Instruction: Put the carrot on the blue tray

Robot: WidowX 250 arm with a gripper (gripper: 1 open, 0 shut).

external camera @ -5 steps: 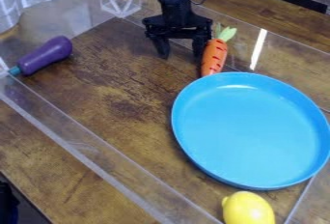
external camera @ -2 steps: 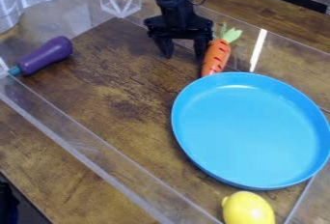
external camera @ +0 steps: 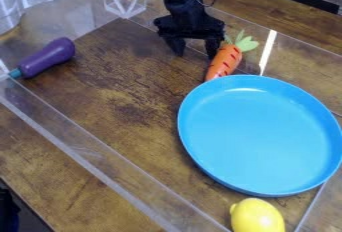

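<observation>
Near the far edge of the blue tray [external camera: 259, 134], the carrot [external camera: 225, 63] lies; the end effector [external camera: 194, 48] is wide open, holding nothing.

Loads of open desk [external camera: 114, 101] between the eggplant [external camera: 47, 57] and the big blue plate [external camera: 261, 134], tbh. Way tighter around the carrot [external camera: 223, 64]: claw [external camera: 195, 46] just beside the leafy end, raised plate rim close by the tip. Also a lemon [external camera: 257, 215] blocking the spot near the plate's lower edge.

No legible txt, nos., labels, brands or signs anywhere in frame, upper L to lower R; any marks on the dark arm, top ctr, too small to read.
</observation>
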